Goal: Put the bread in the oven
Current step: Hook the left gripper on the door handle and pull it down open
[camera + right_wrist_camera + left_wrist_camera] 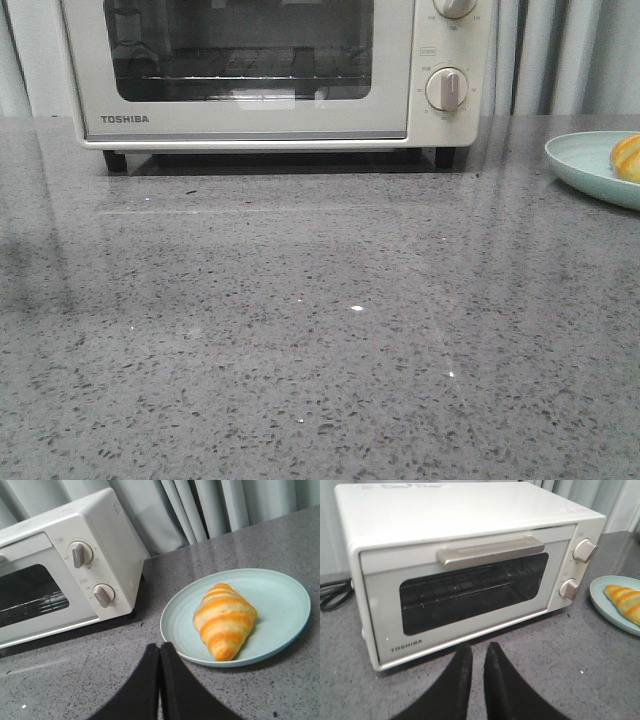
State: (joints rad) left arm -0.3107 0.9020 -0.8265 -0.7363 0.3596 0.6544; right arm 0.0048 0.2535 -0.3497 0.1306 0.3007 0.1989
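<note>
The cream-white TOSHIBA oven (pixel 250 122) stands at the back of the grey counter with its glass door closed; it also shows in the left wrist view (pixel 470 510) and the right wrist view (pixel 112 525). The bread (pixel 224 620), a golden-orange striped croissant, lies on a pale green plate (pixel 280 595) to the right of the oven. In the front view only the bread's edge (pixel 628 158) shows. My left gripper (pixel 478 647) is empty, its fingers a narrow gap apart, in front of the oven door. My right gripper (pixel 159 645) is shut and empty, just short of the plate's rim.
The door handle (pixel 490 551) runs along the door's top edge. Two dial knobs (pixel 584 551) sit on the oven's right side. A black cord (pixel 332 595) lies left of the oven. Grey curtains (pixel 210 510) hang behind the counter. The plate (pixel 585 160) reaches the right edge of the front view.
</note>
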